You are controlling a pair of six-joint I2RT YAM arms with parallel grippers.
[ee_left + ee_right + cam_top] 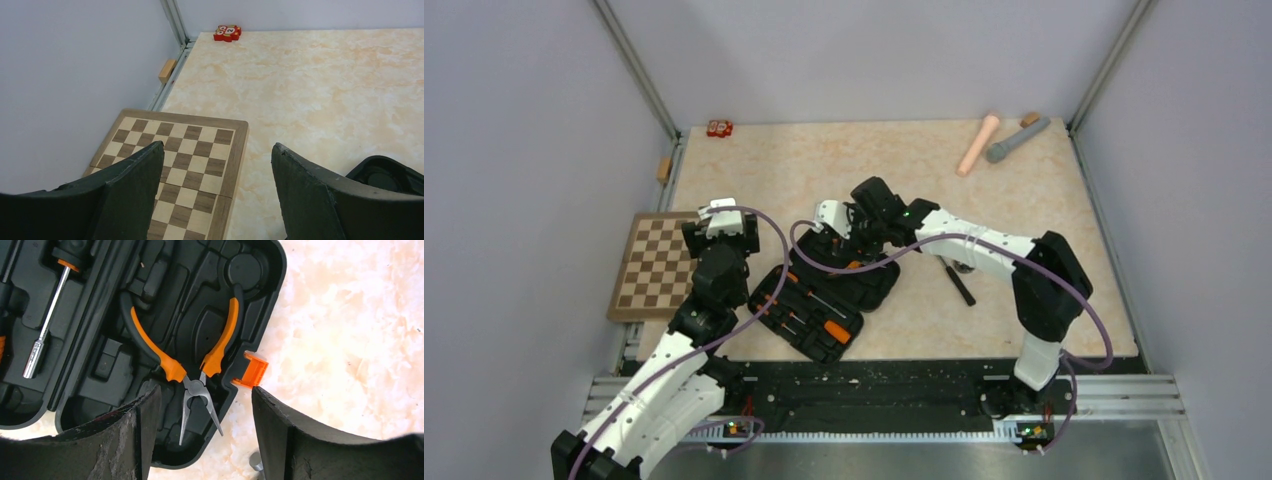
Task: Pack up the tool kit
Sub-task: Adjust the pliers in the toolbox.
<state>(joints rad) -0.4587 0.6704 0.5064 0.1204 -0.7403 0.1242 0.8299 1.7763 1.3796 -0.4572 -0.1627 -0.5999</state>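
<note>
The black clamshell tool case lies open at the table's near middle, with orange-handled drivers in its near half. In the right wrist view the case holds orange-and-black pliers lying askew, jaws open, one tip over the case rim beside the orange latch. A socket driver sits in the other half. My right gripper is open and empty just above the pliers' nose. My left gripper is open and empty over the chessboard's edge. A black tool lies on the table right of the case.
The brown chessboard overhangs the table's left edge. Pink and grey cylinders lie at the far right. A small red piece sits at the far left corner, a wooden block by the left rail.
</note>
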